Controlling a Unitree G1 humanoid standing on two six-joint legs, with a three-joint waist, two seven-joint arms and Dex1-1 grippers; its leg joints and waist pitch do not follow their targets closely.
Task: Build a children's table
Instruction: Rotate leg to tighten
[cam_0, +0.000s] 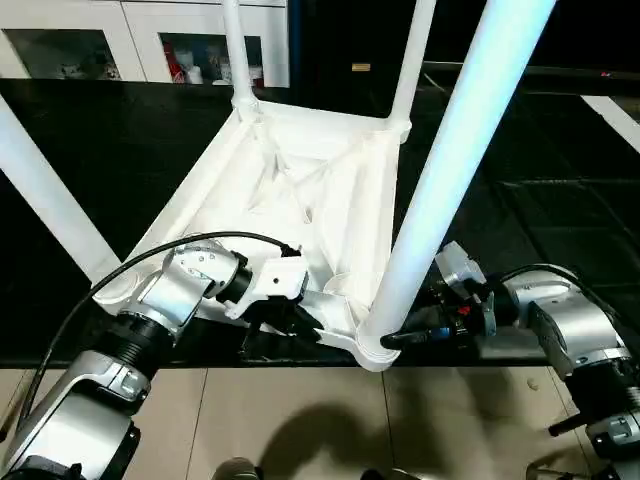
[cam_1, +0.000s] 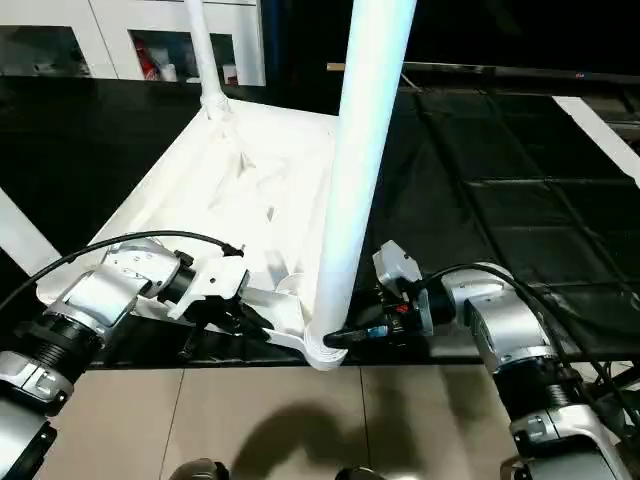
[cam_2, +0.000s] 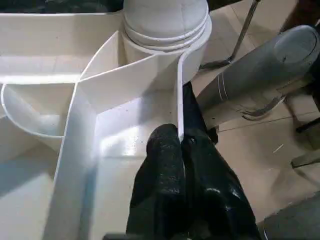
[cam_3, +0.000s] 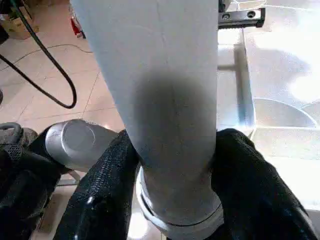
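The children's table lies upside down on a black surface, its white ribbed underside (cam_0: 300, 170) facing up. Legs stand in the two far sockets (cam_0: 236, 50) (cam_0: 412, 60), and another leg (cam_0: 45, 195) crosses the left side. The near leg (cam_0: 450, 150) rises from the near right corner socket (cam_0: 372, 345). My left gripper (cam_0: 300, 318) is shut on the top's thin near rim wall (cam_2: 179, 100), beside that socket (cam_2: 165, 20). My right gripper (cam_0: 400, 338) is shut on the near leg's base (cam_3: 165, 100), one black finger (cam_3: 105, 190) on each side.
A white glass-door cabinet (cam_0: 150, 40) stands at the back. The black surface (cam_0: 520, 200) extends to the right of the table top, and tiled floor (cam_0: 300, 420) lies in front. A black cable (cam_0: 130, 262) loops over my left arm.
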